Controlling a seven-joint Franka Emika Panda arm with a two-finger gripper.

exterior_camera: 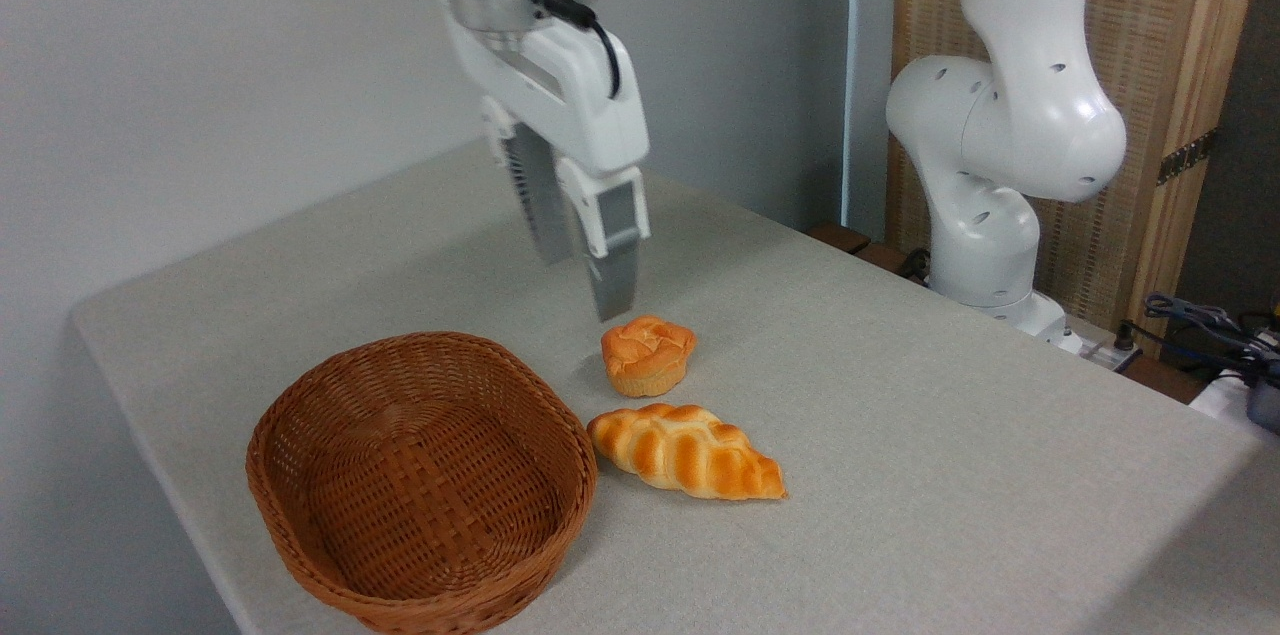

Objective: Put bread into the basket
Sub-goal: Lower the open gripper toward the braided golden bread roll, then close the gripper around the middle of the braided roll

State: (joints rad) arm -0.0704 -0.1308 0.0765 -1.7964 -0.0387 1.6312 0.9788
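The gripper (585,285) hangs above the table (900,395), fingers pointing down, holding nothing. From this angle one finger partly hides the other, so the gap looks narrow, though I cannot tell its true width. Its tips hover well above and slightly behind the small round bun (648,355), not touching it.

Taking the basket (420,485) as the landmark: the bun sits near its right rim, toward the back. The bread (686,451), the braided loaf, lies in front of the bun, its blunt end almost touching the basket's right rim and its pointed end aimed away from the basket. The basket itself is empty.

The loaf is probably light and somewhat yielding, with a glossy crust that could slide between smooth fingers. Its ridges should help the grip. The best hold is likely across the thick middle, fingers closing on the long sides, not on the tapering tip, where it would pivot or slip out. A gentle squeeze should do. The carry to the basket is short.
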